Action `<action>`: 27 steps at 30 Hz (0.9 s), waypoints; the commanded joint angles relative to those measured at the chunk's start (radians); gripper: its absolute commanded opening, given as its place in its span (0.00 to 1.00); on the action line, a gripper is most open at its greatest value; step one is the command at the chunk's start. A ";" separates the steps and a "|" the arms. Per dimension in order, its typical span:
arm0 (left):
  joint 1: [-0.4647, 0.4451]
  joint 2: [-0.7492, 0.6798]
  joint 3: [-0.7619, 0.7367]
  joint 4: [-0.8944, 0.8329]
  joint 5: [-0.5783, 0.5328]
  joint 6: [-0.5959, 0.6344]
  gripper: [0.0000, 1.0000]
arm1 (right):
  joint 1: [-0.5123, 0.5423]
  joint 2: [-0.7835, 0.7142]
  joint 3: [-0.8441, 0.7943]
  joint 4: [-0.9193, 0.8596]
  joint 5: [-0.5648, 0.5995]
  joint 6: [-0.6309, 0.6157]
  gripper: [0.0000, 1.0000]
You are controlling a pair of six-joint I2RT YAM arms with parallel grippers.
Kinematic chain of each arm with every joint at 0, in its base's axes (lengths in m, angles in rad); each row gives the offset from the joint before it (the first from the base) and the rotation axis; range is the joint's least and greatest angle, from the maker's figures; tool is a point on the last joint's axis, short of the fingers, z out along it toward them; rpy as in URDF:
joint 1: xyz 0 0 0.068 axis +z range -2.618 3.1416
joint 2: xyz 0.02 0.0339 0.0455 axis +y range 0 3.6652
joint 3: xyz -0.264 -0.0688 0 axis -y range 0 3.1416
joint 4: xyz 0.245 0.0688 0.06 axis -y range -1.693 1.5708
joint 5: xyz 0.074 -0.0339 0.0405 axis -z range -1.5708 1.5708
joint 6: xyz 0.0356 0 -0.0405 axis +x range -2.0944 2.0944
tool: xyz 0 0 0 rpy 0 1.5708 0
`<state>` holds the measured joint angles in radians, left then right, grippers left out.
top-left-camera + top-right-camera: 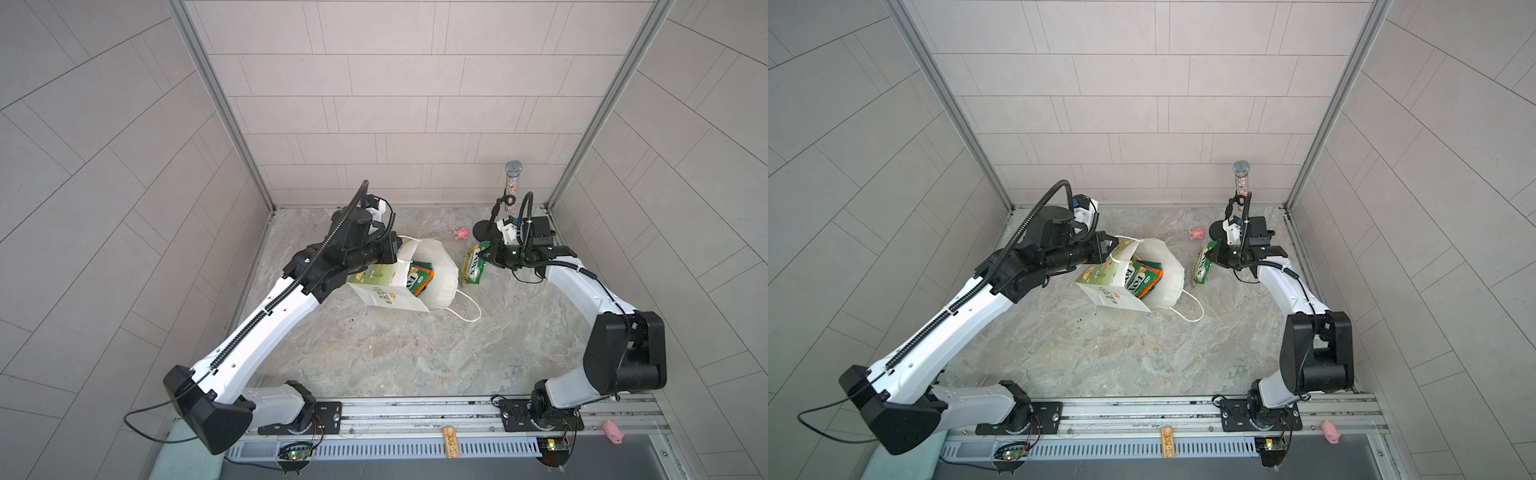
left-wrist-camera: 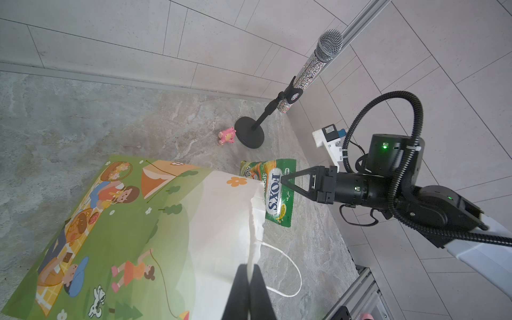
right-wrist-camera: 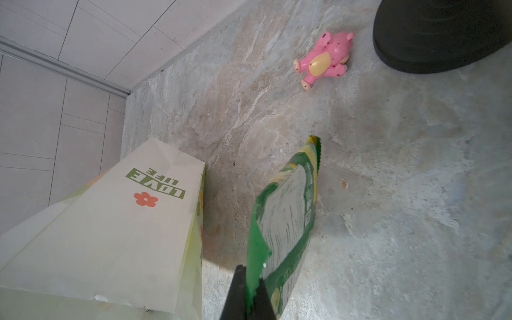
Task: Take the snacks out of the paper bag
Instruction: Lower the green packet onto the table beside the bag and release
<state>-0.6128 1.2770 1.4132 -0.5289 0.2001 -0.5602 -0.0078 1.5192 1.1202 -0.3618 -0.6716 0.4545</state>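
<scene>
The paper bag (image 1: 388, 297) leans near the middle of the desk (image 1: 374, 357), toward its back edge. Its mouth gapes over the snacks (image 1: 422, 279) inside, and the clenched left gripper (image 2: 250, 273) pinches its rim. Just beside it, toward the desk's right edge, the right gripper (image 3: 249, 279) is clamped on the edge of a green FOX'S packet (image 1: 473, 270) outside the bag. Near the back right corner a pink toy (image 1: 461, 235) lies by a microphone stand (image 1: 484, 229).
</scene>
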 commanded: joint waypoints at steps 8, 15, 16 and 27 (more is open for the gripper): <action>0.008 -0.019 0.010 0.007 0.007 0.011 0.00 | -0.062 0.129 0.041 -0.044 0.008 -0.103 0.00; 0.007 -0.012 0.012 0.004 0.007 0.014 0.00 | -0.081 0.166 0.093 -0.167 0.192 -0.208 0.00; 0.007 -0.012 0.012 0.004 0.008 0.014 0.00 | -0.084 0.180 0.105 -0.178 0.206 -0.216 0.00; 0.007 -0.025 0.004 0.002 0.002 0.012 0.00 | -0.087 0.285 0.213 -0.248 0.349 -0.243 0.00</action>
<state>-0.6128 1.2770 1.4132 -0.5297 0.2047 -0.5598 -0.0910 1.8053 1.3075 -0.5785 -0.3977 0.2420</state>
